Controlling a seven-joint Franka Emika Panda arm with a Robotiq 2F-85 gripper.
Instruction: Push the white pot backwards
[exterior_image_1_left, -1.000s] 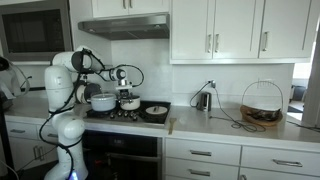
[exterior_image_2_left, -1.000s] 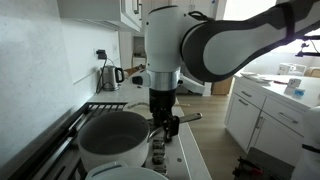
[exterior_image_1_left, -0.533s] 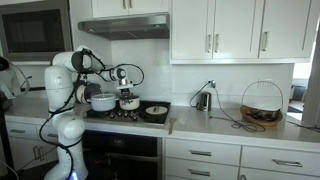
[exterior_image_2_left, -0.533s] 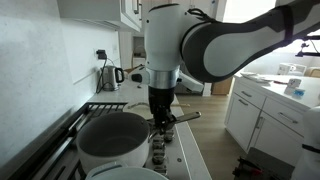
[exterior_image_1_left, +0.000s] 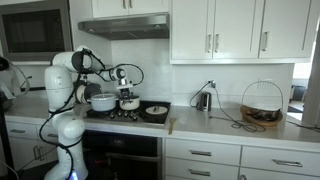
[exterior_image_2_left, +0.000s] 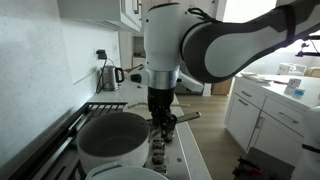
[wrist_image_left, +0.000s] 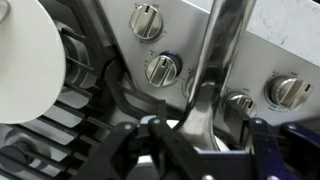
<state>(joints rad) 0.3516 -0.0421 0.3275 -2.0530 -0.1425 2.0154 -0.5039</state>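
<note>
My fingers (exterior_image_2_left: 160, 128) hang straight down at the stove's front edge, right at the metal handle (exterior_image_2_left: 186, 117) of the white pot (exterior_image_2_left: 110, 150). Clenched or released? Not clenched yet, they are still partly open and closing. The larger pot (exterior_image_2_left: 125, 172) is cut off below. Knobs (wrist_image_left: 163, 68) show under the handle. The kettle (exterior_image_1_left: 203, 100) stands well apart on the bench (exterior_image_1_left: 215, 123). My arm (exterior_image_2_left: 200, 45) bends overhead.

Countertop (exterior_image_1_left: 200, 123) with kettle (exterior_image_1_left: 204, 100) and basket (exterior_image_1_left: 262, 108)
</note>
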